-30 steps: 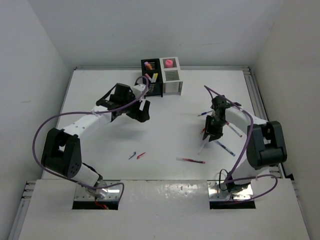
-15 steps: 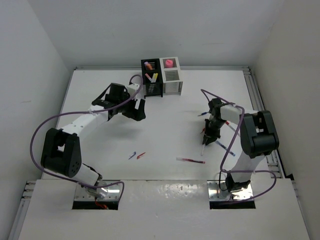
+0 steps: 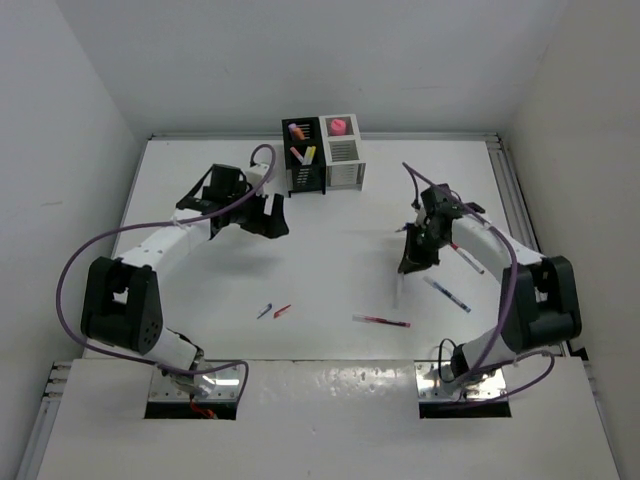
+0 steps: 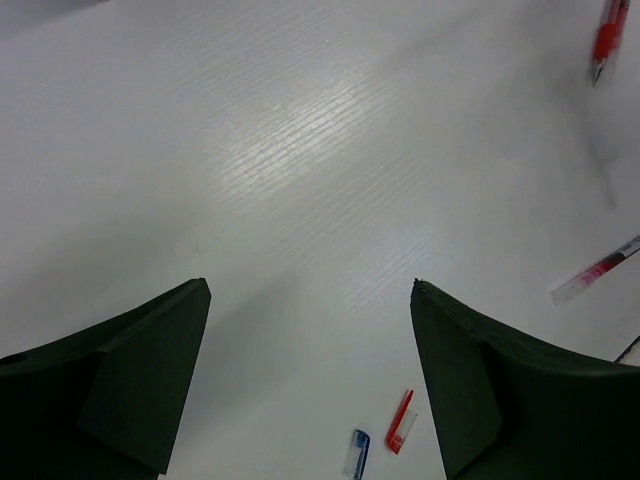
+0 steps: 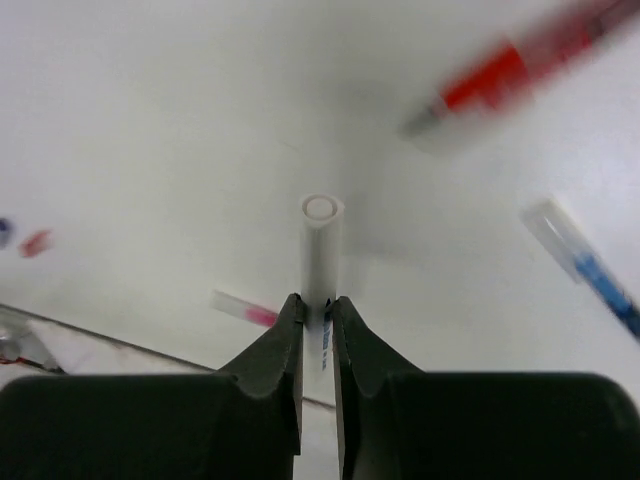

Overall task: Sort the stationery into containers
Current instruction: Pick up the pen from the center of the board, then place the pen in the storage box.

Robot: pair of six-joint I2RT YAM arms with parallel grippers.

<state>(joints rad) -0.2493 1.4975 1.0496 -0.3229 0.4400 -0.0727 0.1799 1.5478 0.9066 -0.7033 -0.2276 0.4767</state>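
Several loose pieces lie nearest the arm bases: a red pen, a small blue piece beside a small red piece, and a blue pen more to the right. Just beyond, the right gripper has its fingers pressed almost together on one end of a white pen. The pen's long axis runs straight out from the fingertips, slanting toward the near edge. Farther on the left, the left gripper stands wide open and holds nothing. Farthest are the containers, a black holder joined to a white holder, with some stationery inside. They lie beyond the held pen and to its left, so I judge it must be carried there and turned upright. The left arm is nearer to them, but empty.
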